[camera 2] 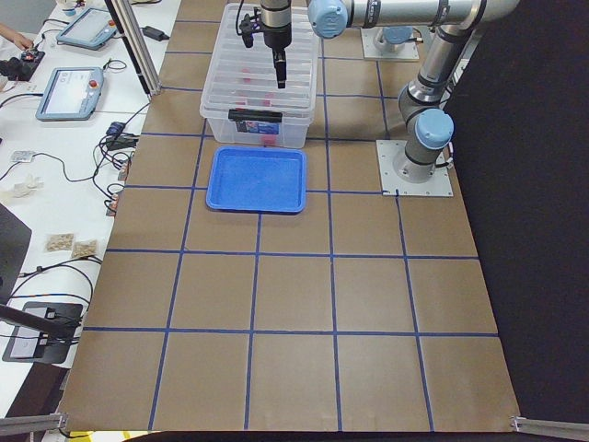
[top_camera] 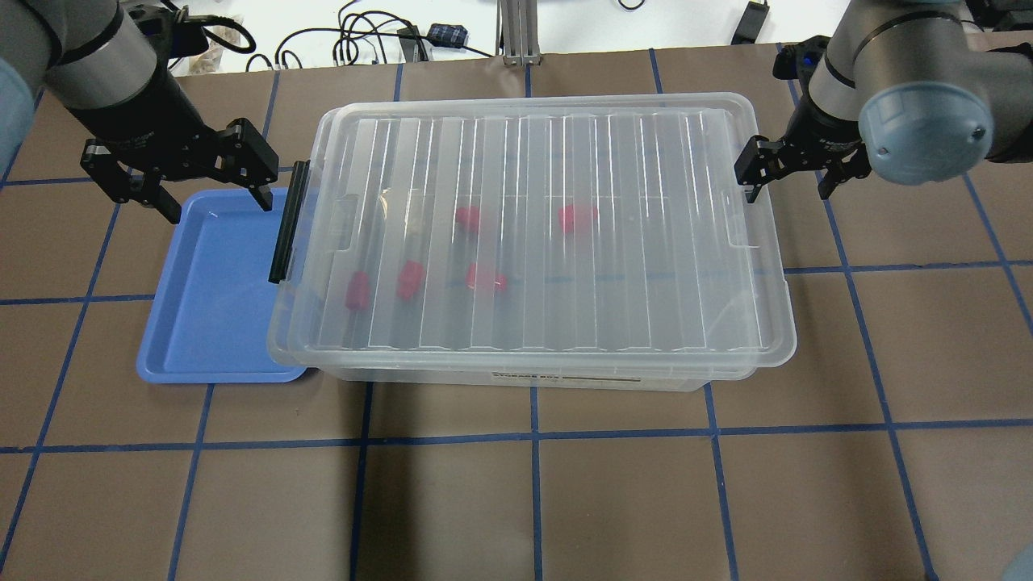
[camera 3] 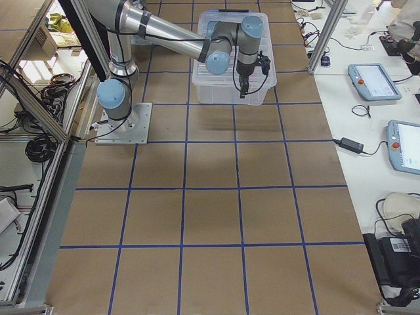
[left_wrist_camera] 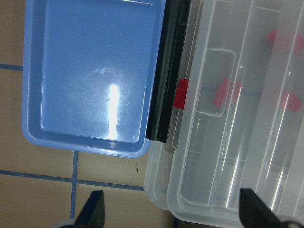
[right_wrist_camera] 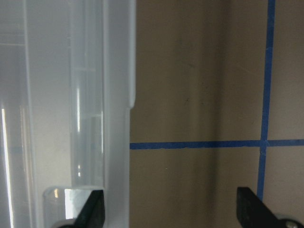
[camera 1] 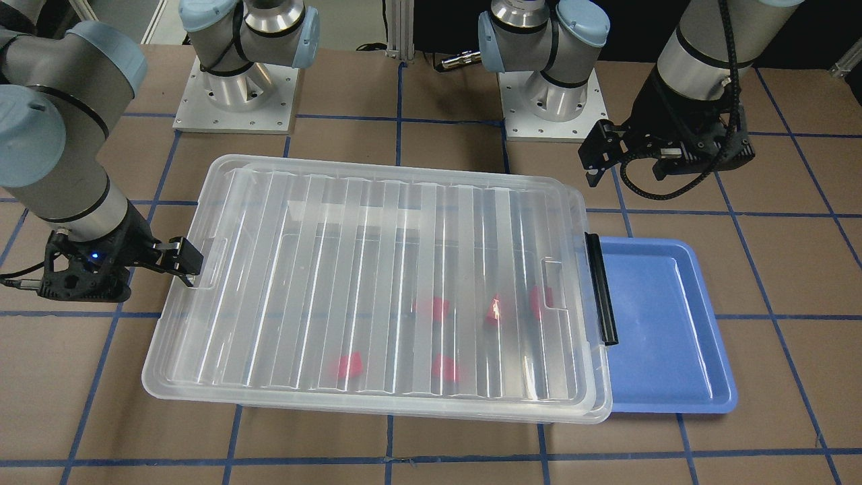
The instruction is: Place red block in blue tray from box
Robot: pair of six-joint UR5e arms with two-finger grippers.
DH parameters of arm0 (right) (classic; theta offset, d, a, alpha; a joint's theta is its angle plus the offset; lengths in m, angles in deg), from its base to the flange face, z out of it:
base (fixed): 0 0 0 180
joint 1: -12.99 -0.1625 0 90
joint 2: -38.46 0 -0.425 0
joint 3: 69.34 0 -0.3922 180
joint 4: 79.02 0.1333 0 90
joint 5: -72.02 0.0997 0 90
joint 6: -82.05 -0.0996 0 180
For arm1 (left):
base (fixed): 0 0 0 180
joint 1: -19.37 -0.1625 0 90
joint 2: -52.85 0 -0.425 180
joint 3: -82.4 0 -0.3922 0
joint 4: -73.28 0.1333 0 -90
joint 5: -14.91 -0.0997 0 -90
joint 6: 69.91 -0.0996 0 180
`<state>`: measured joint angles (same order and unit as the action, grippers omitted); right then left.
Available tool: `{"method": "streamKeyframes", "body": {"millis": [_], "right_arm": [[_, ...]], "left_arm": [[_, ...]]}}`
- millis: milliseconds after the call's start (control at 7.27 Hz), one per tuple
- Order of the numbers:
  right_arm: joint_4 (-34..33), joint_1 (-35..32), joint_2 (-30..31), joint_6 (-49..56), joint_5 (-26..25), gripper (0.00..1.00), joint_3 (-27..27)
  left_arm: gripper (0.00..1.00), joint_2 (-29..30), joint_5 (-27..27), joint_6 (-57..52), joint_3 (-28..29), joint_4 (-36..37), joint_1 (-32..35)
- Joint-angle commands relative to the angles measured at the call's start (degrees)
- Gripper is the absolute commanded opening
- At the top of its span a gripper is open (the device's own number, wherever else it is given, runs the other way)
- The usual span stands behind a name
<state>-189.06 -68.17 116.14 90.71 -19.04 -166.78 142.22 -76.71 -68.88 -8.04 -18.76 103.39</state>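
Note:
The box (top_camera: 646,242) is a clear bin with its ribbed lid on, at the table's middle (camera 1: 303,269). Several red blocks show blurred through the lid, such as one (top_camera: 468,216) and another (camera 1: 434,308). The blue tray (top_camera: 210,307) lies empty against the box's end with the black latch bar (top_camera: 288,222). My left gripper (top_camera: 218,208) is open and empty above the tray's far end, beside the latch; its wrist view shows the tray (left_wrist_camera: 90,80) and the latch bar (left_wrist_camera: 166,95). My right gripper (top_camera: 788,190) is open and empty at the box's opposite end, astride the lid's edge (right_wrist_camera: 118,95).
The two arm bases (camera 1: 236,94) (camera 1: 552,101) stand behind the box. Blue tape lines grid the brown table. A side bench with tablets and cables (camera 2: 69,92) runs along the table's edge opposite the arm bases.

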Motion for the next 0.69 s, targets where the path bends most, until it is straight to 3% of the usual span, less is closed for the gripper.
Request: {"method": "streamKeyframes", "body": {"millis": [0,550], "right_arm": [[-0.1,1.9,0.0,2.1,0.1,0.97,0.0],[-0.1,5.7,-0.1,9.4,0.2,0.98,0.2]], "left_arm": [[1.00,-0.2,-0.5,0.0,-0.1,0.0,0.0],[1.00,0.2,-0.2,0.0,0.0,0.1,0.0]]}}
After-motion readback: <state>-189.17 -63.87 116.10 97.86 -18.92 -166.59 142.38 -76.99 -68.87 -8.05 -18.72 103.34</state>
